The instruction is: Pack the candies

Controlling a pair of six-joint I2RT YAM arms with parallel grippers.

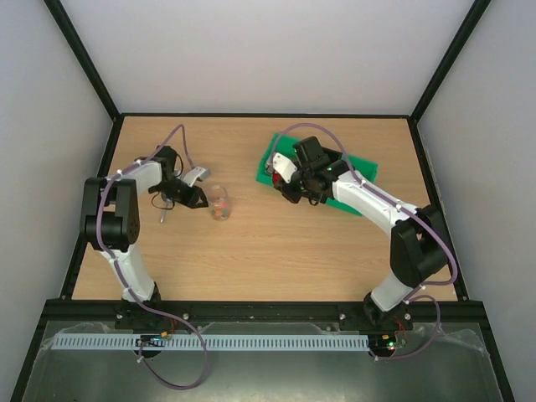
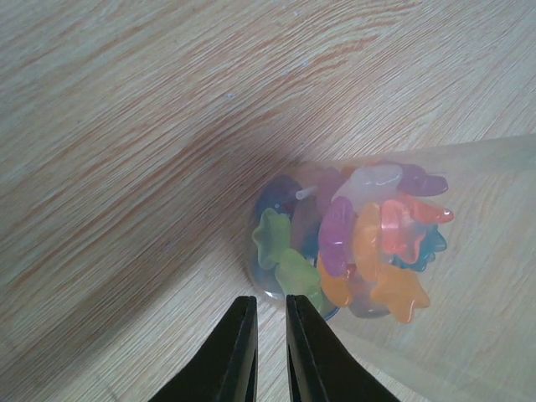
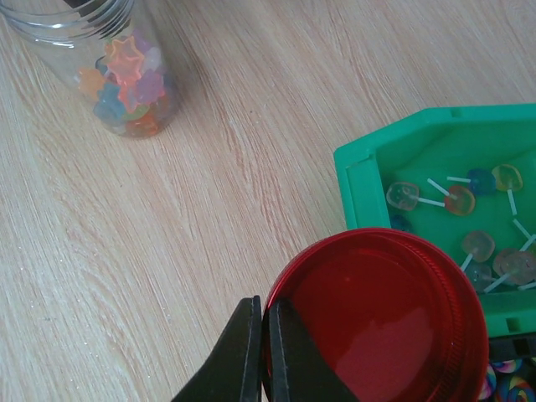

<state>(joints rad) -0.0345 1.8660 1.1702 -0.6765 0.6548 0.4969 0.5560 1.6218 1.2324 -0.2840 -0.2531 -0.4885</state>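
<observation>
Just beyond our left fingers [image 2: 239, 356], nearly closed on nothing, candies [image 2: 360, 243] sit in the jar [image 2: 486, 251]; right fingers [image 3: 243, 356] pinch the red lid [image 3: 377, 318] rim. We judge capping in hand: next, centre lid over jar mouth.

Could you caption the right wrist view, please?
Right gripper clamps the red lid by its rim, overlapping the green tray of candies.

One clear jar [image 1: 219, 202], one red lid [image 3: 377, 318], one green tray [image 3: 435, 142], many small candies [image 2: 360, 243].
</observation>
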